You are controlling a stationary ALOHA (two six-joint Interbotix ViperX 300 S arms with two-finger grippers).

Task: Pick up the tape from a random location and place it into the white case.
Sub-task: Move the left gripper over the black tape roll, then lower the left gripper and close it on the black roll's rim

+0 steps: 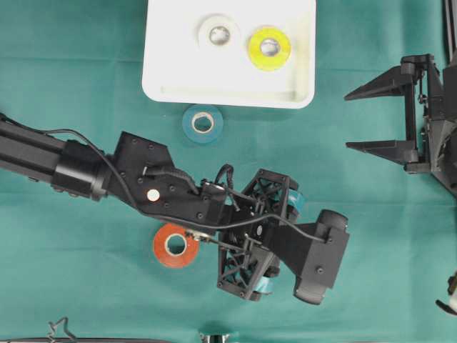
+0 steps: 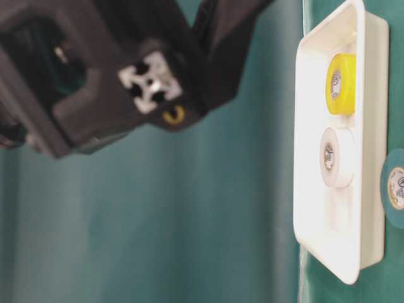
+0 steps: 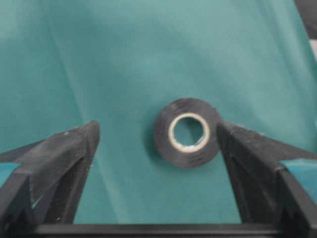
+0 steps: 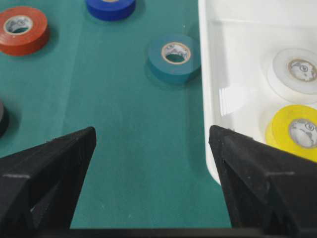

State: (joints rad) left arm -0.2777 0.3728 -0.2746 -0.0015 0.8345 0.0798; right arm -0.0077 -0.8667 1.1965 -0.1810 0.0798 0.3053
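A black tape roll (image 3: 187, 133) lies flat on the green cloth in the left wrist view. It sits between the wide-open fingers of my left gripper (image 3: 157, 130), close to the right finger; touch cannot be told. From overhead the left gripper (image 1: 278, 241) hides that roll. The white case (image 1: 161, 86) lies at the top centre and holds a white roll (image 1: 219, 33) and a yellow roll (image 1: 269, 48). My right gripper (image 1: 348, 120) hangs open and empty at the right; in its wrist view the right gripper (image 4: 152, 133) is over bare cloth beside the case's (image 4: 213, 99) corner.
A teal roll (image 1: 203, 123) lies just below the case. An orange-red roll (image 1: 176, 245) lies beside the left arm. The right wrist view also shows a blue roll (image 4: 110, 7). In the table-level view the blurred left arm (image 2: 126, 69) fills the upper left.
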